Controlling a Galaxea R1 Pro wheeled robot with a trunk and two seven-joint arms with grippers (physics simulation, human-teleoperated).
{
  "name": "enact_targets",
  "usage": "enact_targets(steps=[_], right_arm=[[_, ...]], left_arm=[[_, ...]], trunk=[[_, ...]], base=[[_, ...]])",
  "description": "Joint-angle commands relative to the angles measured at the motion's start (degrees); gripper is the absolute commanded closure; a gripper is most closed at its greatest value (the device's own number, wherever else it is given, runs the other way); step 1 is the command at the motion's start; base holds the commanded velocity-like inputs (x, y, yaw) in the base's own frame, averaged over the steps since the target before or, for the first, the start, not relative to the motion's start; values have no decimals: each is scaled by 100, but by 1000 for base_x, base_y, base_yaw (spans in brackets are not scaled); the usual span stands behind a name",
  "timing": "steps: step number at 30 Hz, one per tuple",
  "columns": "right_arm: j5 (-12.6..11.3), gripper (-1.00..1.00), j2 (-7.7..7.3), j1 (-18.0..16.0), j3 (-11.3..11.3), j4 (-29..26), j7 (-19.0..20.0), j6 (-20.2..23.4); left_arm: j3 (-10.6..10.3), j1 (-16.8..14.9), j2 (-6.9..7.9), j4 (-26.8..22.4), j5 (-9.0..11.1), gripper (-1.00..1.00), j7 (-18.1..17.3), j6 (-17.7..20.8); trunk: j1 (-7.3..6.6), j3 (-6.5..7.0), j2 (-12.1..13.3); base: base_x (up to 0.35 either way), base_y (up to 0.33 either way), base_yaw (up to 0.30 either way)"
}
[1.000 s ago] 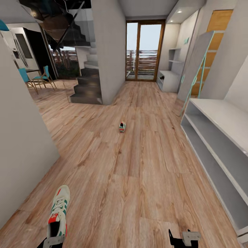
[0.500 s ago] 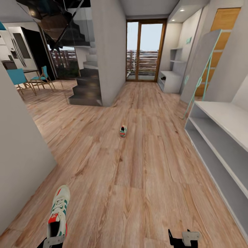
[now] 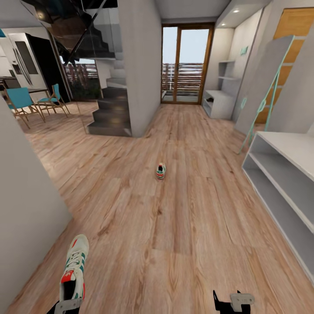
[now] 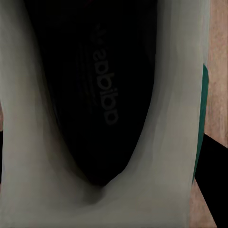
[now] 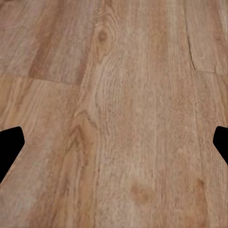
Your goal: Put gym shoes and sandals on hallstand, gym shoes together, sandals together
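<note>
One gym shoe, white with green stripes and a red-orange heel, hangs at the lower left of the head view with my left gripper shut on its heel end. Its dark insole sits close up in the left wrist view. The other gym shoe stands alone on the corridor floor ahead of me. The hallstand, pale grey with open shelves, runs along the right. My right gripper hangs open over bare planks, fingers wide apart. The sandals are out of view.
A grey wall juts in close on my left. A staircase and pillar stand ahead on the left, and glass doors close the corridor's far end. A small bench unit and a leaning mirror line the right side.
The whole head view has shifted: the hallstand slid toward the right edge and the floor shoe sits a bit lower and further right. Both grippers keep their places, and the left still holds its shoe.
</note>
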Motion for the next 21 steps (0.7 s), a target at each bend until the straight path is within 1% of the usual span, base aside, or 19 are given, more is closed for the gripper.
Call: enact_targets(steps=[1,18,21], right_arm=[[58,-100,3,-3,-24,4,-24,-16],[58,-100,3,-3,-24,4,-24,-16],[58,-100,3,-3,-24,5,-24,-16]], left_arm=[[54,-4,-1,6,-29,100,-40,-14],[54,-4,-4,2,-30,100,-40,-14],[54,-3,-2,2,-30,100,-40,-14]], trunk=[[2,-5,-2],[2,-5,-2],[2,-4,-2]], base=[[289,209,0],[288,209,0],[288,209,-58]])
